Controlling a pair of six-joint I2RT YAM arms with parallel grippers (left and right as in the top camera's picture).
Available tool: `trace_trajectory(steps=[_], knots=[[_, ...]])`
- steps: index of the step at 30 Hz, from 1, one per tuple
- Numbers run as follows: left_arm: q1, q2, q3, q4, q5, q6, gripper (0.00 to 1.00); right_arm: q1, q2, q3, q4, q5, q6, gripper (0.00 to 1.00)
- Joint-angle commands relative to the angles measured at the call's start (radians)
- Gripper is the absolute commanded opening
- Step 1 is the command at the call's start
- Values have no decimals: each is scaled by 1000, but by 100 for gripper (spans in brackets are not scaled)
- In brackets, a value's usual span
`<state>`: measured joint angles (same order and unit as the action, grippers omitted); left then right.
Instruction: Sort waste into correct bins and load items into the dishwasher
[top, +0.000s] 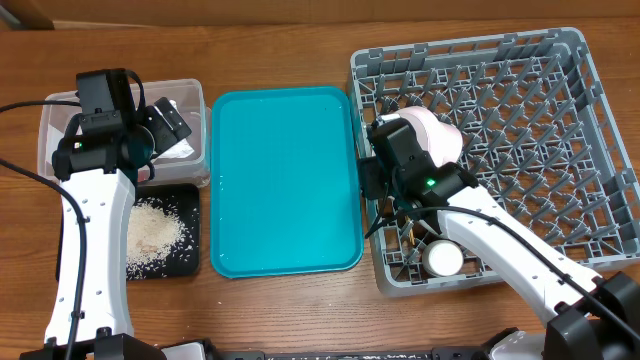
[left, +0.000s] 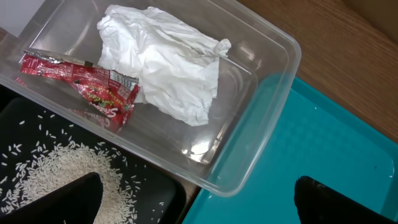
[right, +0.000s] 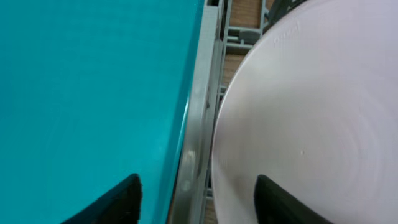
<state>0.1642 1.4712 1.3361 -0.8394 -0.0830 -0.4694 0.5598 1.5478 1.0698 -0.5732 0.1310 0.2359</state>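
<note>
The clear tub (left: 273, 93) holds the crumpled white napkin (left: 161, 62) and the red sauce packet (left: 93, 87). Beside it, the black tray (top: 190, 235) holds loose rice (top: 150, 232). My left gripper (left: 196, 180) hangs open and empty over the tub's near corner, and it also shows in the overhead view (top: 165, 125). A pale pink plate (right: 311, 112) stands at the grey dish rack's (top: 590, 150) left side. My right gripper (right: 196, 180) is open, with the rack rim and the plate's edge between its fingers. A cream cup (top: 443, 258) sits in the rack's front left.
The large teal tray (top: 285, 180) lies between the bins and the rack, touching the rack's left wall. The wooden table (top: 300, 310) shows in front of it. Black cables trail at the far left and near the right arm.
</note>
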Motion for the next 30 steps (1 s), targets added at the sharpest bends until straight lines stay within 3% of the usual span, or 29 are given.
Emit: trace_trajectory(steps=[1, 5, 14, 19, 24, 27, 30], knots=[[-1, -3, 21, 2, -2, -10, 100, 6, 15, 16, 2, -38, 6, 50], [-1, -3, 21, 2, -2, -10, 100, 6, 17, 16, 11, -60, 7, 34], [-1, -3, 21, 2, -2, -10, 100, 10, 19, 10, 7, -129, 7, 33], [-1, -3, 21, 2, -2, -10, 100, 10, 19, 9, 6, -130, 7, 23], [-1, -3, 21, 2, -2, -10, 100, 10, 20, 9, -5, -130, 7, 23], [-1, -3, 21, 2, -2, -10, 100, 9, 20, 1, 10, -116, 7, 30], [-1, -3, 21, 1, -2, -10, 99, 9, 20, -10, 35, -86, 6, 31]])
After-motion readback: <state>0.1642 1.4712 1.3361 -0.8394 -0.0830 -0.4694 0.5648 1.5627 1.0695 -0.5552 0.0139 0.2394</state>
